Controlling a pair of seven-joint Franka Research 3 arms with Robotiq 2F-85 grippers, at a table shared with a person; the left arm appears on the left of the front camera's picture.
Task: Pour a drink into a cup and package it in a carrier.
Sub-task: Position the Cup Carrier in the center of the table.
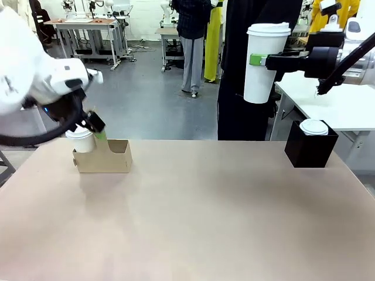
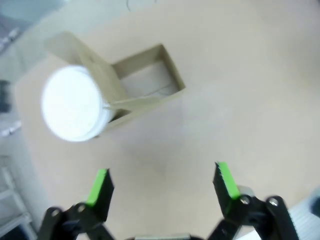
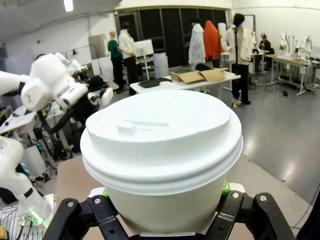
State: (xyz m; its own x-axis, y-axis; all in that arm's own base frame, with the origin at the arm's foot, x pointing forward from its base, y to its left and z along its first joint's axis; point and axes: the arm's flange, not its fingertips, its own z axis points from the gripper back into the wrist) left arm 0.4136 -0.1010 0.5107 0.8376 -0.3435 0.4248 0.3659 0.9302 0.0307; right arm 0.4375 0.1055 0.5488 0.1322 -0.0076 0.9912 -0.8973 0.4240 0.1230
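The right gripper (image 1: 262, 60) has its jaws clamped on the tall white cup (image 1: 265, 82). The left gripper (image 1: 96, 129) has its jaws spread wide on nothing.

From the front, the cup hangs upright with its lid (image 1: 268, 28) on, high up and well to the right of the carrier (image 1: 111, 158). A shorter cup (image 1: 81, 140) fills the carrier's left slot, and the right slot looks free. The left gripper hovers just above the carrier, close to the shorter cup. A black box (image 1: 309, 151) stands on the table (image 1: 193, 222), well to the carrier's right.

The left wrist looks down between its green pads (image 2: 100, 187) onto the carrier (image 2: 150, 82). The empty slot is open, and the handle panel (image 2: 87, 60) separates it from the shorter cup (image 2: 75, 102).

On the right wrist, the fingers (image 3: 100, 210) hug the cup (image 3: 165, 210) around its middle. The drink can't be seen through the lid.

The step in hand seems to be holding the cup still while the left gripper moves at the carrier, before bringing the cup across to the carrier's free slot.
- Keep the cup vertical during the traverse, since a tilt could push liquid against the lid.
- Arrive directly above the free slot, on the side of the handle panel away from the shorter cup, then lower straight down.
- The carrier is light cardboard and will likely slide or tip if the cup's base catches its wall.
- The left gripper should move away from above the slot before the cup comes down, or brace the carrier's outer wall.
- Let go only once the cup sits at the bottom of the slot.
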